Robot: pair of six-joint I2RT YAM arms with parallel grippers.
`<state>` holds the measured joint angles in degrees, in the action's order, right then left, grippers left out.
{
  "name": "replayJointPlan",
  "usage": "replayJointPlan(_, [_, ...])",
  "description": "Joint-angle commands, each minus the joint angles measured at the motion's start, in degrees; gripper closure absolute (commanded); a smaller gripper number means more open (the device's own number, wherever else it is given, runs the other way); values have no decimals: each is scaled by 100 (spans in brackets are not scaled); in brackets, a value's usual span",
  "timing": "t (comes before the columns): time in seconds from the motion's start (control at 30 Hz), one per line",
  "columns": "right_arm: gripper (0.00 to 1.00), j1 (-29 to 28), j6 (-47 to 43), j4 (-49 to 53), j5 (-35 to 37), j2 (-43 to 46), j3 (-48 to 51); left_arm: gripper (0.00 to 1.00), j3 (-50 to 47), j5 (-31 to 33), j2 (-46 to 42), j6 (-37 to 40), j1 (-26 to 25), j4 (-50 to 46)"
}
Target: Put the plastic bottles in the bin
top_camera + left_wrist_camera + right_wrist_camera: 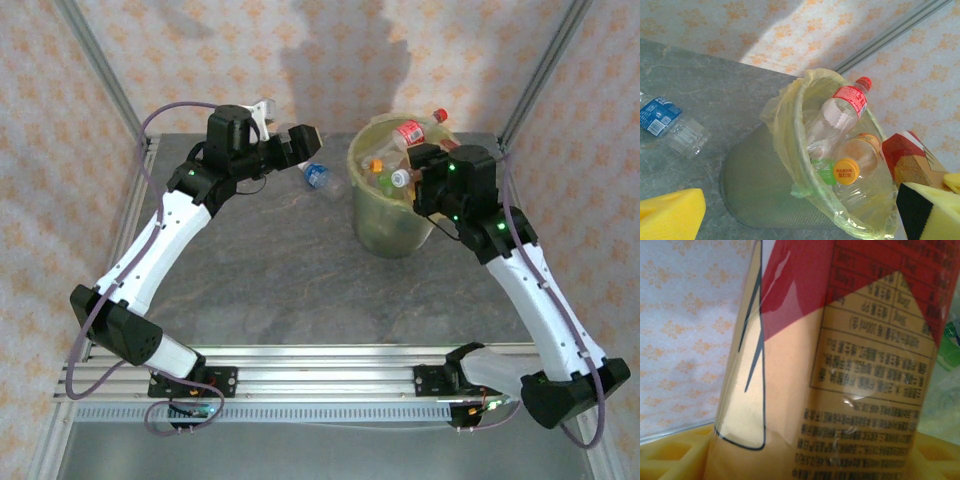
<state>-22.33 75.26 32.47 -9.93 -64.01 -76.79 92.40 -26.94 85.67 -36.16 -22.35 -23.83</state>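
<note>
The yellow-green bin [385, 232] stands at the back right and holds several plastic bottles. Among them are a red-labelled one with a red cap [412, 130] [850, 100] and an orange-capped one [846, 171]. My right gripper [418, 182] [805, 460] hovers at the bin's right rim, shut on a bottle with a red and orange label [865, 390] [905, 155]. A blue-labelled bottle [318, 177] [660, 116] lies on the table left of the bin [765, 185]. My left gripper [305, 148] [800, 220] stands open well above the table, facing the bin, with nothing in it.
The grey tabletop [280, 270] spreads in front of the bin. Papered walls and metal frame posts [535, 70] close in the back and sides. The arm bases sit on the rail [320, 380] at the near edge.
</note>
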Motion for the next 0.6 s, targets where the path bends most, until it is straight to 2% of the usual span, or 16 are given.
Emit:
replayJointPlan(0.0, [28, -53, 259, 189, 189, -21, 155, 0, 55, -31, 60, -75, 30, -24])
replayJointPlan(0.17, [27, -62, 355, 138, 300, -119, 361, 0, 68, -31, 94, -75, 29, -53])
replayJointPlan(0.3, [21, -52, 420, -98, 381, -270, 429, 0, 102, -48, 143, -66, 29, -85])
replayJointPlan(0.57, [1, -53, 237, -373, -50, -1069, -223, 0, 147, -66, 222, -49, 29, -165])
